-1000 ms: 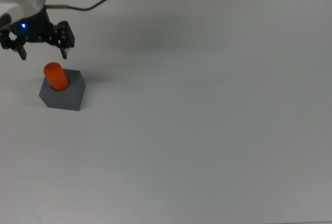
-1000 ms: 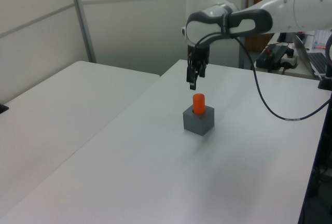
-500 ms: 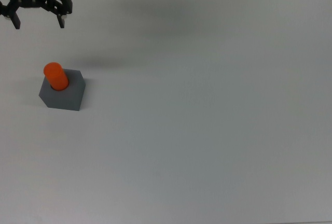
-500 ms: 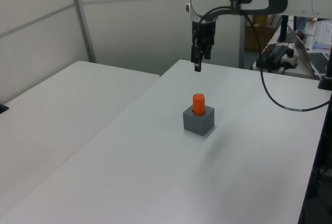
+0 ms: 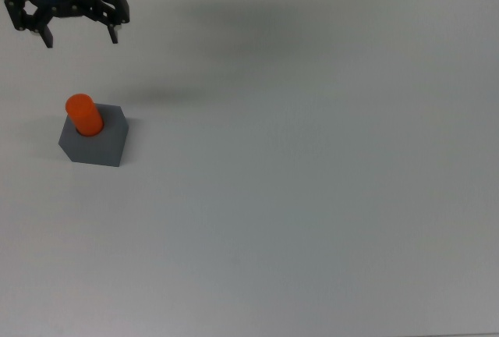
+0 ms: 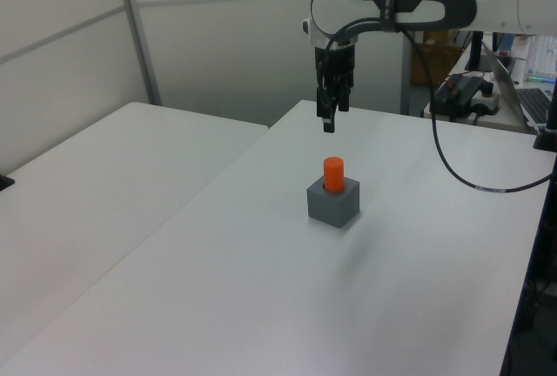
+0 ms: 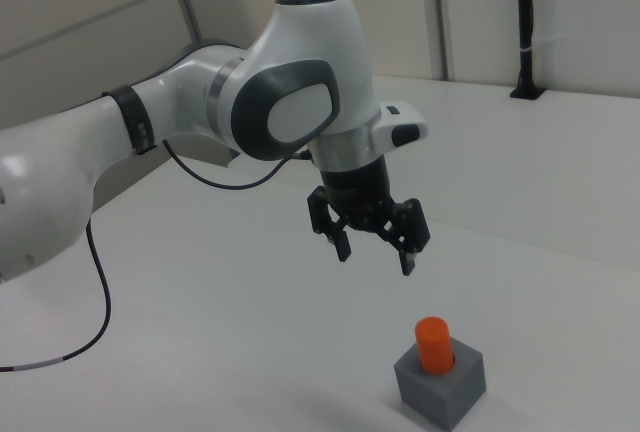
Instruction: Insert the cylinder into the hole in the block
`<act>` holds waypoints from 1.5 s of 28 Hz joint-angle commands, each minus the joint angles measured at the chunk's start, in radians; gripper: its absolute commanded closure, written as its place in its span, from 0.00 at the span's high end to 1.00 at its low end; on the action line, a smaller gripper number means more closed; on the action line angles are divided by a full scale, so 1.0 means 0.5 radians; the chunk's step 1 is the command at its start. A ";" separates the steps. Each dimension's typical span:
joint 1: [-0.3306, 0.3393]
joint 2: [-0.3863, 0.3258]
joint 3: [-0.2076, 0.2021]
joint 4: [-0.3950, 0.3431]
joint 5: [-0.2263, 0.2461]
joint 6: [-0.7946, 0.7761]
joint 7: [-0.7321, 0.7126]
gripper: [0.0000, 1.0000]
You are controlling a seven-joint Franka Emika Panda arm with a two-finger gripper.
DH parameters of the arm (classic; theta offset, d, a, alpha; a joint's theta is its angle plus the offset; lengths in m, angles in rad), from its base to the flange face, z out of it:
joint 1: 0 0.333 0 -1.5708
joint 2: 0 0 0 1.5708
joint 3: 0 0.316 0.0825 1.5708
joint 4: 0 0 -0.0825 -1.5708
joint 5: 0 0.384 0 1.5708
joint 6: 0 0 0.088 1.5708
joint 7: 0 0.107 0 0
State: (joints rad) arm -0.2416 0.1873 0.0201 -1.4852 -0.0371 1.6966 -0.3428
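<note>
Fingers [image 7: 343, 243] are spread wide and holding nothing as I'm watching the gripper [image 7: 374, 253] hang in the air, well apart from the work. In the top view it is sitting in the upper left of the frame [image 5: 80, 34], and compared with half a second back it is drifting a little toward the top view's right and slightly down the picture, after having climbed away from the block a second ago. In the left view the gripper [image 6: 328, 119] is hovering high above and just behind the parts, lower than it was half a second ago.

I'm seeing the orange cylinder [image 5: 83, 114] standing upright in the dark grey block [image 5: 101, 144], its lower end sunk into the top face and the upper part sticking out. The right view is showing the same thing in the lower right of the frame: cylinder [image 7: 433, 343] seated in the block [image 7: 446, 390], nothing touching it. Neither part is shifting between the pictures; the left view has the cylinder [image 6: 333, 173] and block [image 6: 332, 204] exactly where they were on the white table [image 6: 261, 254].

I'm reading this as the insertion being done and the arm just clearing off. My only worry is that the cylinder may not be fully bottomed, since so much of it is showing.
</note>
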 commanded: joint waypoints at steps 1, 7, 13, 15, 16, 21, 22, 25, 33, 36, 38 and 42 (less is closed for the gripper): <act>0.054 -0.006 -0.013 -0.008 0.016 -0.061 0.001 1.00; 0.054 0.000 -0.013 -0.009 0.016 -0.058 0.005 1.00; 0.051 -0.003 -0.016 -0.009 0.016 -0.061 0.005 1.00; 0.051 -0.003 -0.016 -0.009 0.016 -0.061 0.005 1.00; 0.051 -0.003 -0.016 -0.009 0.016 -0.061 0.005 1.00; 0.051 0.000 -0.019 -0.009 0.016 -0.061 -0.005 1.00; 0.051 0.000 -0.019 -0.009 0.016 -0.061 -0.005 1.00; 0.054 0.000 -0.016 -0.012 0.016 -0.061 -0.002 1.00; 0.051 -0.006 -0.019 -0.012 0.016 -0.061 0.001 1.00; 0.051 -0.003 -0.019 -0.012 0.016 -0.061 0.001 1.00; 0.051 -0.003 -0.019 -0.012 0.016 -0.061 -0.002 1.00; 0.051 -0.003 -0.019 -0.009 0.016 -0.104 -0.002 1.00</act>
State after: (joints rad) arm -0.2217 0.1926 0.0196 -1.4889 -0.0371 1.6924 -0.3424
